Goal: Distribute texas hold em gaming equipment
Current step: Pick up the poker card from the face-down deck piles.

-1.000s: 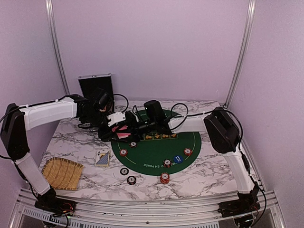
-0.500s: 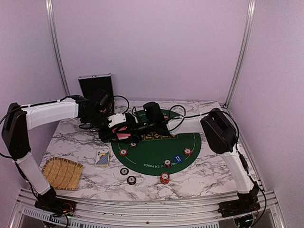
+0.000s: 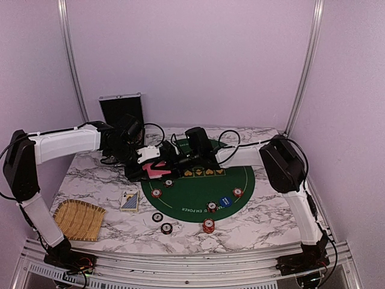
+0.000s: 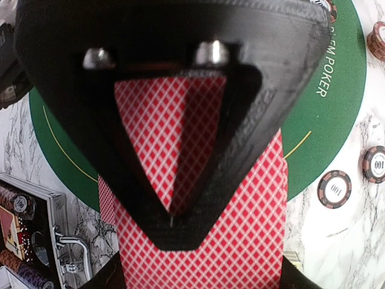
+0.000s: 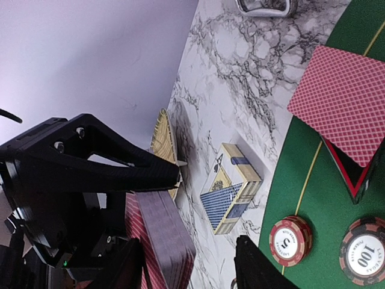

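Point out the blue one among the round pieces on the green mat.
The dealer button, near the mat's front right edge; the other round pieces there are red or dark.

"POKER" in white on the green mat (image 4: 344, 111), "100" on a dark chip (image 4: 334, 189), "5" on a red chip (image 5: 290, 239)

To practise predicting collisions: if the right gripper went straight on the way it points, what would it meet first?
Probably the red-backed deck held by the left gripper, just ahead of the right gripper; depth is unclear.
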Robot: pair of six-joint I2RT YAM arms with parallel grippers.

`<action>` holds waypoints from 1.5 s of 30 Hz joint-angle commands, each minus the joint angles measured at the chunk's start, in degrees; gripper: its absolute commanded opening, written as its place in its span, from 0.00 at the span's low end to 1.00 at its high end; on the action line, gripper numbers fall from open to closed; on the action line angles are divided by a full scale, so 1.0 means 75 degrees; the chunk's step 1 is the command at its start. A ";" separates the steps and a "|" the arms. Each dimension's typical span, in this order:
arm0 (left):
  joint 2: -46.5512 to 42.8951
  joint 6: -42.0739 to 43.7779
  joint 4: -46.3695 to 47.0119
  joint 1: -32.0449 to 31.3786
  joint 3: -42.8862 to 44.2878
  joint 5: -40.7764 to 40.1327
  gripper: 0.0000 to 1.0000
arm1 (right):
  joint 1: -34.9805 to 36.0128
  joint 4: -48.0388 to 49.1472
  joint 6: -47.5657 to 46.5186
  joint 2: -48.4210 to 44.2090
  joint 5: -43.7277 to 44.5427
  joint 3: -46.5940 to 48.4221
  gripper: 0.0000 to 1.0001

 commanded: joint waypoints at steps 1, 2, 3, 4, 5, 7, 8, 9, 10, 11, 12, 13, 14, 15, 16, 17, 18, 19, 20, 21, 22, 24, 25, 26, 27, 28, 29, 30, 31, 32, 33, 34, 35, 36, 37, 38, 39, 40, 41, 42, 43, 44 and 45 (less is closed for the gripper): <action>-0.0159 0.0035 0.0132 -0.0028 0.0107 0.0076 0.00 | -0.0136 -0.0614 -0.0309 -0.0418 0.0365 -0.0429 0.48; -0.0153 0.0036 0.0124 -0.0028 0.0101 0.0072 0.00 | -0.0147 -0.0594 -0.0312 -0.0485 0.0370 -0.0486 0.46; -0.0153 0.0033 0.0134 -0.0028 0.0086 0.0075 0.00 | -0.0144 -0.0578 -0.0307 -0.0542 0.0374 -0.0535 0.44; -0.0160 0.0032 0.0130 -0.0028 0.0085 0.0074 0.00 | -0.0151 -0.0569 -0.0302 -0.0590 0.0370 -0.0563 0.42; -0.0153 0.0032 0.0131 -0.0028 0.0087 0.0076 0.00 | -0.0143 -0.0572 -0.0305 -0.0629 0.0361 -0.0571 0.40; -0.0151 0.0022 0.0140 -0.0028 0.0091 0.0095 0.00 | -0.0150 -0.0558 -0.0290 -0.0711 0.0330 -0.0583 0.40; -0.0136 0.0021 0.0141 -0.0028 0.0088 0.0106 0.00 | -0.0158 -0.0565 -0.0290 -0.0739 0.0303 -0.0575 0.40; -0.0137 0.0010 0.0136 -0.0028 0.0086 0.0097 0.00 | -0.0160 -0.0562 -0.0286 -0.0764 0.0275 -0.0580 0.41; -0.0133 0.0009 0.0137 -0.0028 0.0081 0.0105 0.00 | -0.0167 -0.0574 -0.0292 -0.0794 0.0260 -0.0584 0.43; -0.0130 0.0003 0.0136 -0.0028 0.0083 0.0103 0.00 | -0.0175 -0.0599 -0.0307 -0.0839 0.0247 -0.0600 0.43; -0.0136 -0.0001 0.0131 -0.0028 0.0084 0.0107 0.00 | -0.0190 -0.0616 -0.0325 -0.0875 0.0255 -0.0615 0.44; -0.0146 -0.0003 0.0128 -0.0027 0.0069 0.0102 0.00 | -0.0214 -0.0657 -0.0348 -0.0910 0.0247 -0.0632 0.44; -0.0149 -0.0003 0.0127 -0.0024 0.0062 0.0104 0.00 | -0.0238 -0.0708 -0.0365 -0.0945 0.0224 -0.0643 0.44; -0.0149 0.0000 0.0132 -0.0022 0.0052 0.0103 0.00 | -0.0264 -0.0711 -0.0375 -0.0972 0.0187 -0.0668 0.44; -0.0152 0.0003 0.0138 -0.0019 0.0051 0.0107 0.00 | -0.0281 -0.0728 -0.0388 -0.1015 0.0164 -0.0707 0.43; -0.0157 0.0010 0.0126 -0.0017 0.0039 0.0100 0.00 | -0.0306 -0.0756 -0.0411 -0.1051 0.0147 -0.0727 0.43; -0.0155 0.0009 0.0133 -0.0017 0.0047 0.0097 0.00 | -0.0325 -0.0779 -0.0436 -0.1077 0.0116 -0.0762 0.43; -0.0163 0.0013 0.0124 -0.0017 0.0031 0.0102 0.00 | -0.0353 -0.0771 -0.0441 -0.1119 0.0093 -0.0804 0.42; -0.0164 0.0009 0.0130 -0.0017 0.0033 0.0111 0.00 | -0.0363 -0.0747 -0.0436 -0.1156 0.0071 -0.0850 0.43; -0.0165 0.0009 0.0131 -0.0017 0.0022 0.0108 0.00 | -0.0372 -0.0720 -0.0441 -0.1223 0.0050 -0.0891 0.43; -0.0175 0.0009 0.0126 -0.0017 0.0025 0.0114 0.00 | -0.0392 -0.0722 -0.0450 -0.1270 0.0047 -0.0924 0.43; -0.0175 0.0025 0.0136 -0.0017 0.0014 0.0114 0.00 | -0.0409 -0.0693 -0.0420 -0.1345 0.0019 -0.0996 0.41; -0.0180 0.0021 0.0136 -0.0017 0.0000 0.0110 0.00 | -0.0436 -0.0667 -0.0368 -0.1385 0.0009 -0.1011 0.38; -0.0182 0.0021 0.0137 -0.0017 0.0003 0.0121 0.00 | -0.0440 -0.0702 -0.0361 -0.1406 0.0017 -0.1011 0.35; -0.0178 0.0010 0.0127 -0.0017 0.0002 0.0126 0.00 | -0.0452 -0.0782 -0.0395 -0.1422 0.0022 -0.0986 0.30; -0.0181 0.0009 0.0126 -0.0017 -0.0010 0.0123 0.00 | -0.0452 -0.0866 -0.0440 -0.1442 0.0014 -0.0954 0.25; -0.0194 0.0015 0.0139 -0.0017 -0.0010 0.0129 0.00 | -0.0453 -0.0926 -0.0452 -0.1460 0.0015 -0.0932 0.21; -0.0188 0.0015 0.0138 -0.0017 -0.0017 0.0121 0.00 | -0.0457 -0.0970 -0.0463 -0.1480 0.0025 -0.0928 0.15; -0.0197 0.0020 0.0130 -0.0017 -0.0026 0.0123 0.00 | -0.0473 -0.1038 -0.0494 -0.1500 0.0042 -0.0916 0.11; -0.0206 0.0015 0.0131 -0.0017 -0.0028 0.0129 0.00 | -0.0496 -0.1145 -0.0552 -0.1522 0.0053 -0.0902 0.07; -0.0202 0.0014 0.0133 -0.0017 -0.0022 0.0126 0.00 | -0.0509 -0.1220 -0.0614 -0.1536 0.0069 -0.0871 0.05; -0.0206 0.0010 0.0130 -0.0017 -0.0023 0.0126 0.00 | -0.0524 -0.1420 -0.0677 -0.1545 0.0076 -0.0857 0.04; -0.0200 0.0009 0.0132 -0.0017 -0.0022 0.0131 0.00 | -0.0547 -0.1544 -0.0742 -0.1578 0.0081 -0.0870 0.03; -0.0199 0.0003 0.0127 -0.0017 -0.0013 0.0121 0.00 | -0.0581 -0.1580 -0.0768 -0.1622 0.0040 -0.0934 0.02; -0.0201 0.0008 0.0126 -0.0017 -0.0010 0.0127 0.00 | -0.0612 -0.1577 -0.0777 -0.1677 0.0027 -0.1020 0.02; -0.0202 0.0007 0.0127 -0.0017 -0.0014 0.0131 0.00 | -0.0661 -0.1552 -0.0801 -0.1772 0.0016 -0.1123 0.02; -0.0203 0.0015 0.0132 -0.0017 -0.0011 0.0128 0.00 | -0.0698 -0.1477 -0.0778 -0.1853 -0.0023 -0.1258 0.02; -0.0200 0.0015 0.0126 -0.0017 -0.0013 0.0131 0.00 | -0.0743 -0.1392 -0.0759 -0.1936 -0.0071 -0.1402 0.01; -0.0199 0.0010 0.0124 -0.0017 -0.0010 0.0131 0.00 | -0.0790 -0.1339 -0.0742 -0.2011 -0.0119 -0.1530 0.01; -0.0202 0.0015 0.0123 -0.0017 -0.0010 0.0124 0.00 | -0.0841 -0.1335 -0.0737 -0.2101 -0.0166 -0.1681 0.01; -0.0210 0.0010 0.0122 -0.0017 -0.0001 0.0121 0.00 | -0.0904 -0.1141 -0.0732 -0.2187 -0.0216 -0.1826 0.01; -0.0201 0.0015 0.0123 -0.0017 0.0000 0.0121 0.00 | -0.0986 -0.1014 -0.0709 -0.2268 -0.0253 -0.1996 0.01; -0.0202 0.0023 0.0130 -0.0017 0.0012 0.0130 0.00 | -0.1058 -0.0909 -0.0686 -0.2346 -0.0294 -0.2164 0.01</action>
